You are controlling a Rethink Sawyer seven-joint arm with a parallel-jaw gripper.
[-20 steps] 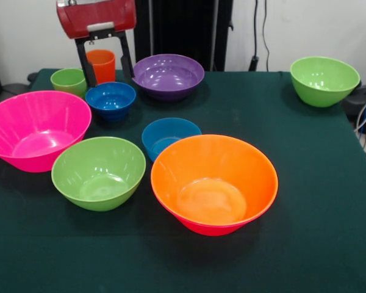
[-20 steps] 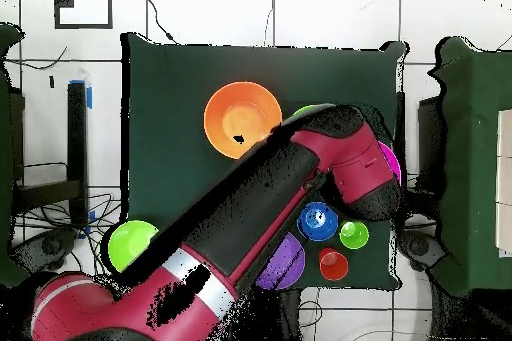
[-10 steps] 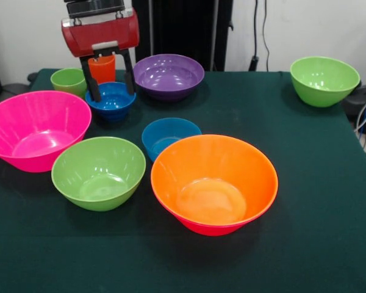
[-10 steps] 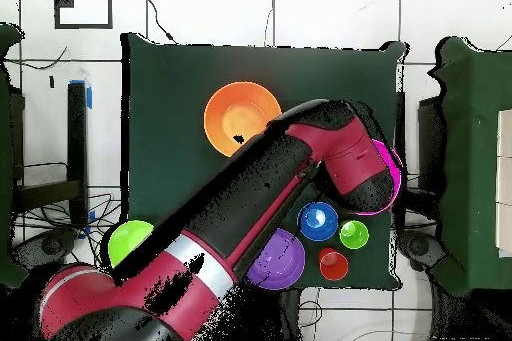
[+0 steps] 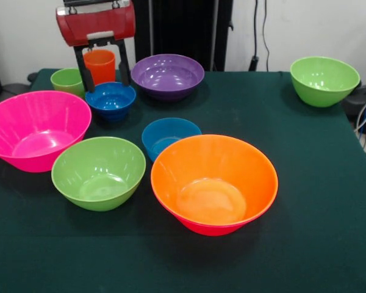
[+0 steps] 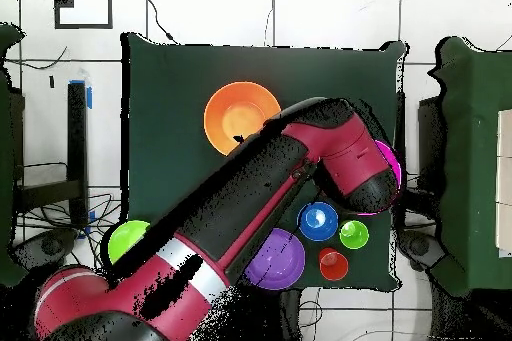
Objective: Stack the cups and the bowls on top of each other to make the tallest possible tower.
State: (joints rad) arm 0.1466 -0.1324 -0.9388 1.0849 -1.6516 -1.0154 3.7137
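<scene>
The gripper [image 5: 102, 66] hangs open, its two fingers well above the table, in front of the orange tumbler [image 5: 100, 64]. The tumbler stands just behind the small blue bowl [image 5: 111, 99], beside the light-green cup [image 5: 68, 80].

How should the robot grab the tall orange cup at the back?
Best from straight above, with a finger on each side of the orange cup near its rim. It stands upright and narrow, and the open gripper is still high up and away from it. The blue bowl crowds its front.
</scene>
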